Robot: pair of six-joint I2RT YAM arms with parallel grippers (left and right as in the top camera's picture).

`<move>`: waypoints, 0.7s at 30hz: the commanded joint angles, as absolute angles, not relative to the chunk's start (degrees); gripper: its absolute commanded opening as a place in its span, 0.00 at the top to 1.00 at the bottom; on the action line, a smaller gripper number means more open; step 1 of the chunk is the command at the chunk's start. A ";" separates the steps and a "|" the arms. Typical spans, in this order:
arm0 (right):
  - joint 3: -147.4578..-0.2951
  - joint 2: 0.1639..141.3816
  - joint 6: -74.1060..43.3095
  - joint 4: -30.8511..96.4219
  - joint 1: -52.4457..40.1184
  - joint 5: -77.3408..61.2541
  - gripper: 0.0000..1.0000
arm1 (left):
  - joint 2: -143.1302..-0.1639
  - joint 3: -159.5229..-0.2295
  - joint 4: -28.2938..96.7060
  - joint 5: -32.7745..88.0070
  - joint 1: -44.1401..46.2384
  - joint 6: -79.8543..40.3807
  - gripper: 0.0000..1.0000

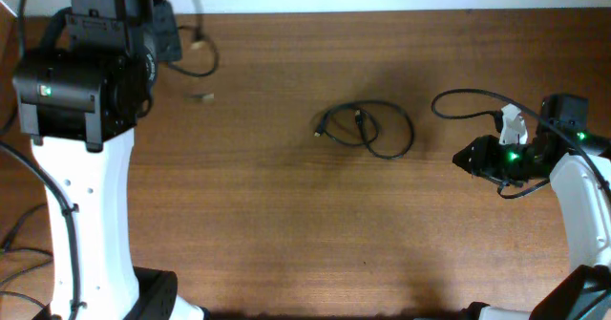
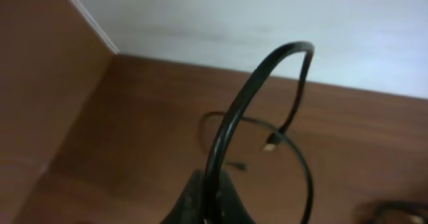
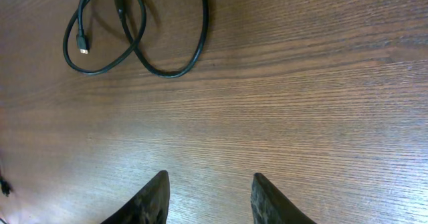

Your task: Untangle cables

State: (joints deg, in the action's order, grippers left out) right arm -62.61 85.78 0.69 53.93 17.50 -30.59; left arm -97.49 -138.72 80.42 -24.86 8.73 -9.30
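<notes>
One black cable (image 1: 368, 127) lies coiled in loose loops at the table's middle, both plug ends inside the coil; the right wrist view shows this cable (image 3: 137, 37) at its top left. My right gripper (image 1: 460, 158) is to the right of it, apart from it. In the right wrist view the right gripper (image 3: 208, 187) is open over bare wood with nothing between its fingers. At the far left my left gripper (image 2: 214, 200) is shut on a second black cable (image 2: 247, 97) that arches up, its plug end (image 2: 269, 146) dangling. From overhead that cable (image 1: 207, 60) loops beside the left gripper (image 1: 170, 35).
A small tan plug piece (image 1: 200, 97) hangs in the air right of the left arm (image 1: 76, 100). A thin black cord (image 1: 463, 95) arcs over the table beside the right arm (image 1: 573, 181). The table's far edge (image 1: 382, 12) meets a white wall.
</notes>
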 commanded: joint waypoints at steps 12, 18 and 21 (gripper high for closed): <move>-62.13 85.93 1.50 53.32 17.65 -31.48 0.61 | -98.94 -139.55 84.16 -29.61 -13.67 -18.87 1.00; -62.13 85.93 1.50 53.10 17.65 -31.46 0.61 | -102.74 -139.55 86.21 -29.34 -21.04 -24.47 1.00; -62.13 85.93 1.52 53.12 17.63 -31.27 0.61 | -104.55 -139.55 86.00 -29.39 -24.29 -26.15 1.00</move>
